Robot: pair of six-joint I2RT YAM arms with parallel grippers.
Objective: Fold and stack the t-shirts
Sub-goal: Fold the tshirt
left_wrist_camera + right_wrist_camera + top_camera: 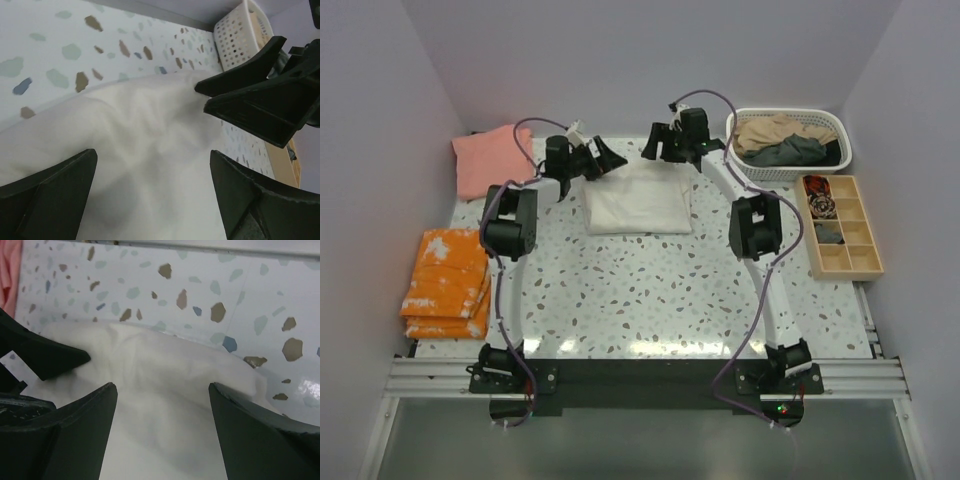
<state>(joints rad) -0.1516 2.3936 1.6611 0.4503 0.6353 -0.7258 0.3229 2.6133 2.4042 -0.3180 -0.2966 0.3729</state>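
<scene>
A folded cream t-shirt (638, 202) lies flat at the back middle of the table. Both grippers hover over its far edge, facing each other. My left gripper (605, 160) is open, and the left wrist view shows only cream cloth (150, 130) in its gap (152, 155). My right gripper (658, 150) is open too, with the cream t-shirt (165, 360) spread below its gap (162, 387). Neither holds anything. A salmon-pink t-shirt (490, 158) lies at the back left. Tan (772, 130) and dark grey (798, 152) t-shirts fill the white basket (740, 160).
A stack of folded orange-and-white cloths (448, 282) sits at the left edge. A wooden divided tray (867, 262) with small items lies at the right, in front of the basket. The two grippers' fingers (250, 90) are close together above the shirt.
</scene>
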